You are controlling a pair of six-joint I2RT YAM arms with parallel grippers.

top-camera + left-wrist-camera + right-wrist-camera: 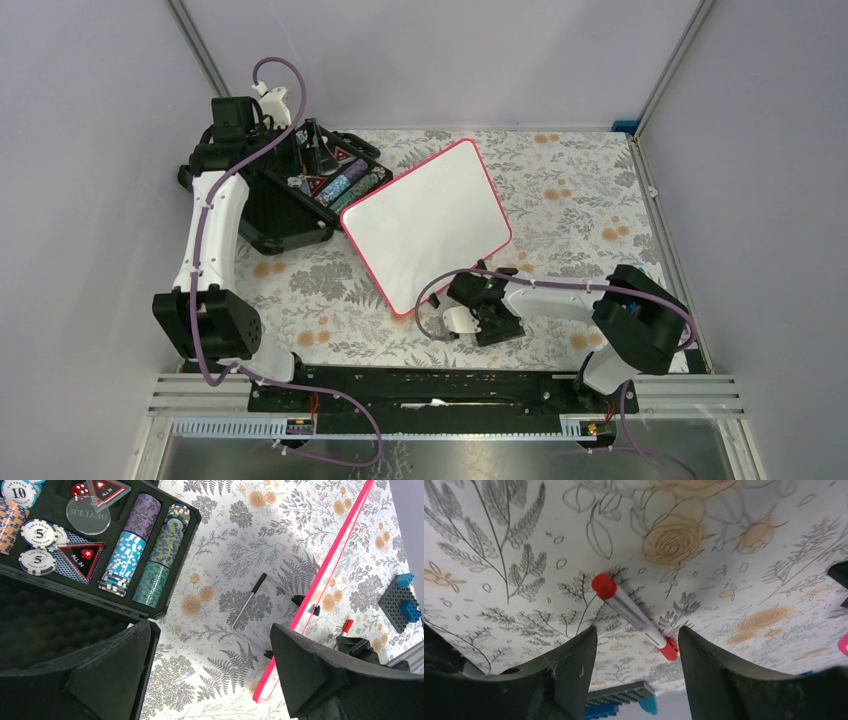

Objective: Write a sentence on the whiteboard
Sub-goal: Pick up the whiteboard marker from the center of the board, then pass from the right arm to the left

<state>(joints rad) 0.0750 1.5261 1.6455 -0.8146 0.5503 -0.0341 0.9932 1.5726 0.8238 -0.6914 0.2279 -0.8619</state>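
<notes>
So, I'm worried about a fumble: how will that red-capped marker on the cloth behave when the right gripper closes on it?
Likely to roll: the marker is a round barrel lying flat on the tablecloth. It looks rigid and light, so an off-centre touch from the right gripper may spin it. Its smooth body could slip.

The table (590, 330) is covered with a white cloth (580, 180) that has a print of grey ferns and orange flowers. Plain pale lilac walls (440, 60) close it on the left, far and right sides. Slanting aluminium posts (677, 62) stand at the far corners. A ribbed metal rail (710, 395) runs along the near edge. The light is even and the shadows are soft.
</notes>
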